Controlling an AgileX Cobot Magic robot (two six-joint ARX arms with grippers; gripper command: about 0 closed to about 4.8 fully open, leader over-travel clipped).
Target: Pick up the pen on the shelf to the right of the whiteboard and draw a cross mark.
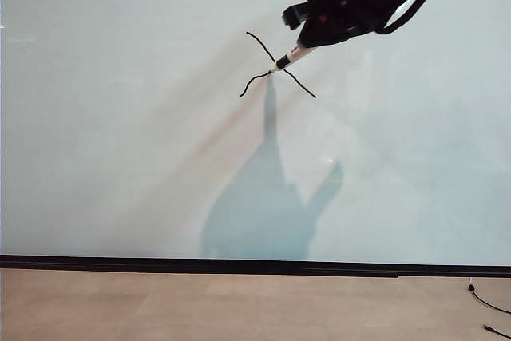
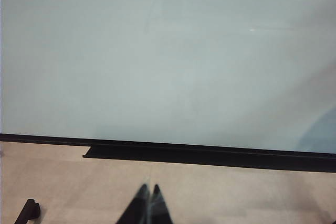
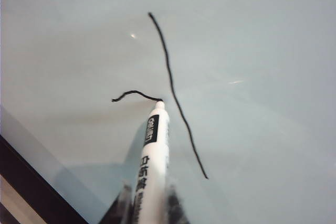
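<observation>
"Whiteboard (image 1: 120,157) fills my view. Where's everything?"

"My right hand (image 1: 307,37), upper right, is clenched around the pen (image 1: 289,59), angled so its tip presses the board mid-stroke through the cross mark (image 1: 275,69). Left hand (image 2: 148,205) idles low, fingers together, empty. Right fingers are mostly cut off; shelf unseen."

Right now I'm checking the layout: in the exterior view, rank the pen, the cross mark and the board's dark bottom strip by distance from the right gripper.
1. Pen: held in the right gripper, upper right.
2. Cross mark: at the pen's tip.
3. Dark bottom strip: far below.
</observation>
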